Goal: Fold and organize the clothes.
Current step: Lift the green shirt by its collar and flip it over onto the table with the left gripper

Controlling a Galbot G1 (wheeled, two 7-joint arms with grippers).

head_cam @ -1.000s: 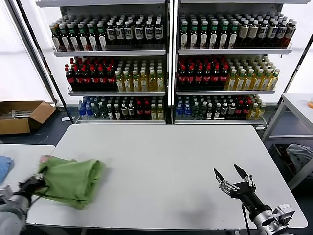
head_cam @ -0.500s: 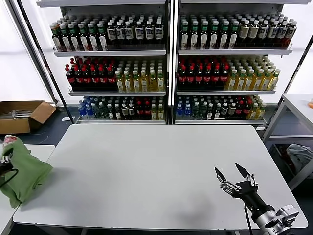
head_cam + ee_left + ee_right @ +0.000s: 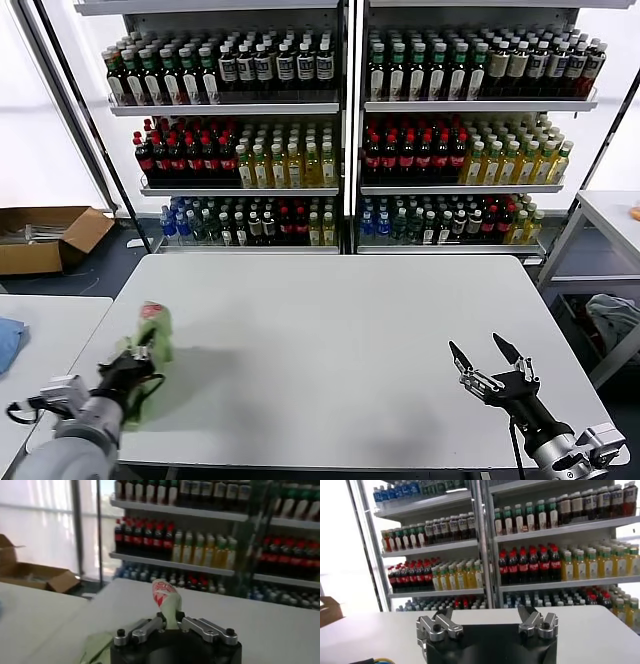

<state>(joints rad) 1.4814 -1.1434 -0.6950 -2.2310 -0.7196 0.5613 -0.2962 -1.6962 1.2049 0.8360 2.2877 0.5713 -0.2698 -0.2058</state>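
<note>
Here the left gripper [image 3: 138, 352] pinches the green T-shirt [image 3: 152, 345]; right gripper [image 3: 492, 362] gapes, empty

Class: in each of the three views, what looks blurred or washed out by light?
Head view: the green T-shirt in the left pincer is smeared. Left wrist view: shelves behind are soft, window glare pale. Right wrist view: the right pincer is sharp, with the far side overexposed.

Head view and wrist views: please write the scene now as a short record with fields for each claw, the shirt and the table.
left claw: shut on the green shirt, at the table's near left corner
green shirt: bunched, a red-and-white printed bit sticking up
right claw: open, empty, over the table's near right part
table: white, with shelves of bottles behind it
</note>
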